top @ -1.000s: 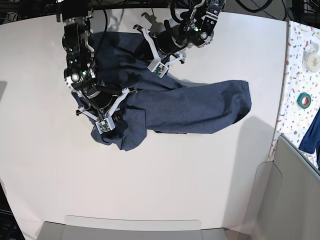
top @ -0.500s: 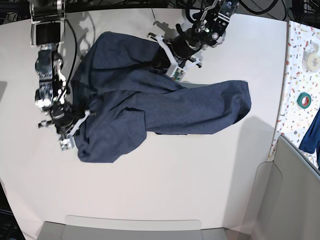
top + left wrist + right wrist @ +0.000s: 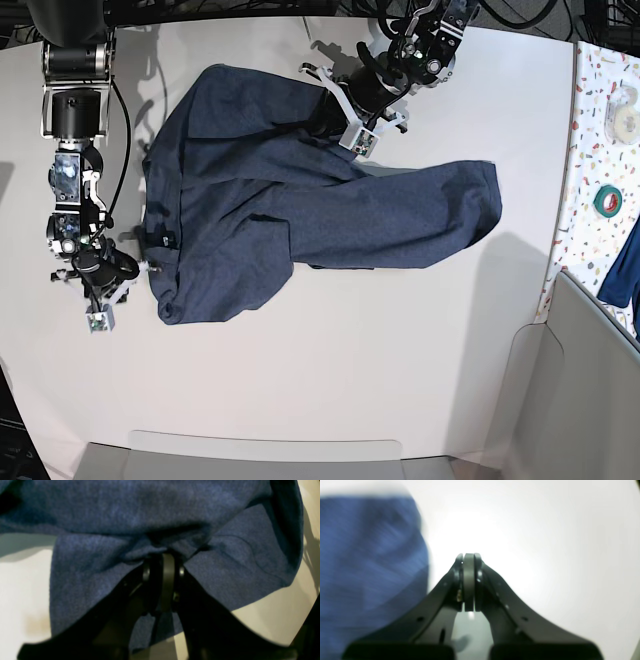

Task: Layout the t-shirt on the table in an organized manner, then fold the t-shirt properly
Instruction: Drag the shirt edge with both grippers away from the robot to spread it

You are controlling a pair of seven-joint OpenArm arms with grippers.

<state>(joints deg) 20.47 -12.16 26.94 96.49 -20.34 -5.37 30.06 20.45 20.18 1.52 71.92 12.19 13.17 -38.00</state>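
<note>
The t-shirt [image 3: 300, 200] lay across the upper middle of the white surface [image 3: 330, 380] in the base view, a dark navy heathered cloth, crumpled rather than flat. Its widest part spread toward the upper left of the frame, with long diagonal creases running through it, and a rounded lobe sagged to the lower left. A long tongue of fabric reached out to the right and ended in a blunt, rounded edge. No lettering showed on the side facing up.

The left hand [image 3: 340, 118] sat at the shirt's upper edge, in the upper middle of the frame. In the left wrist view its jaws stood narrow, pinched on a bunched fold of the blue cloth [image 3: 160, 525] that puckered around the fingertips [image 3: 168, 562].

The right hand [image 3: 112, 285] was at the left of the frame, just beside the shirt's lower-left lobe. The right wrist view showed its jaws pressed together with nothing between them, bare white surface beneath and blurred blue cloth [image 3: 370, 567] to the left.
</note>
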